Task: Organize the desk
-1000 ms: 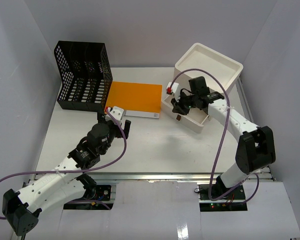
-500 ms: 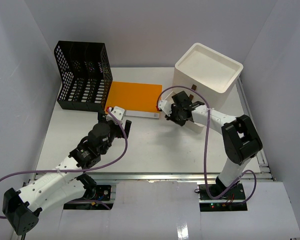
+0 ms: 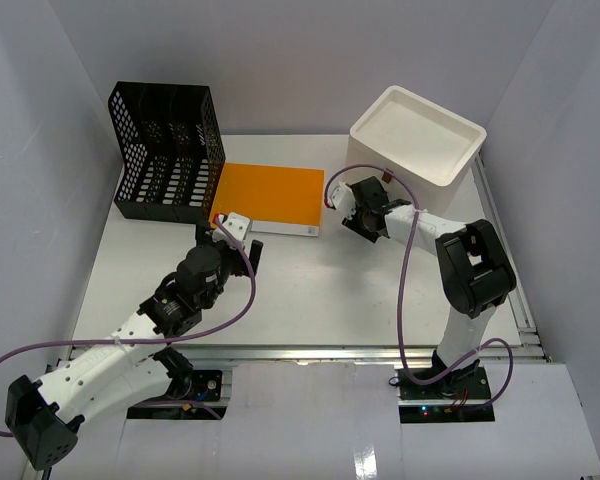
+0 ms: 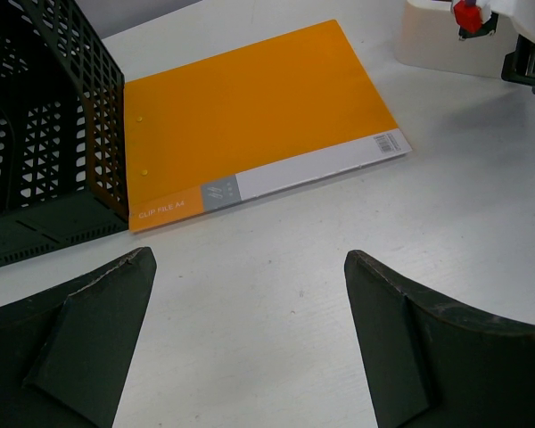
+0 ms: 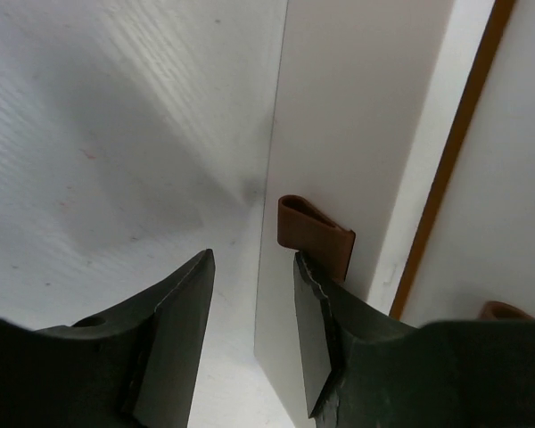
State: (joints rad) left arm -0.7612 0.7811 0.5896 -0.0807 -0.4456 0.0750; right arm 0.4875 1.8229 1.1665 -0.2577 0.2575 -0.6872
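Looking down from above, how does the desk [image 3: 310, 300] lie? asks the first observer.

Flat and white, answers the second. It spreads under everything else. Its long axis runs left to right, parallel to the metal rail [image 3: 320, 350] on its near edge, where both arms are bolted. Its short sides point away toward the far side.

And what stands on it?

A black mesh rack [image 3: 170, 150] stands at the back left. An orange clip file [image 3: 270, 195] lies flat right beside it, its white strip toward the arms. A white drawer box [image 3: 415, 135] sits at the back right, turned at an angle to the desk's edges.

What of the left fingers [image 4: 71, 348]?

They are spread wide and hold nothing. They hover over bare desk, pointing at the near edge of the clip file and apart from it.

And the right fingers [image 5: 160, 357]?

They are parted with a narrow gap and grip nothing. They sit low at the box's near left corner. The wrist view shows the edge of a white drawer front in line with the gap, and a brown pull tab [image 5: 314, 234] just past the tip of one finger. Whether that finger touches the tab cannot be told.
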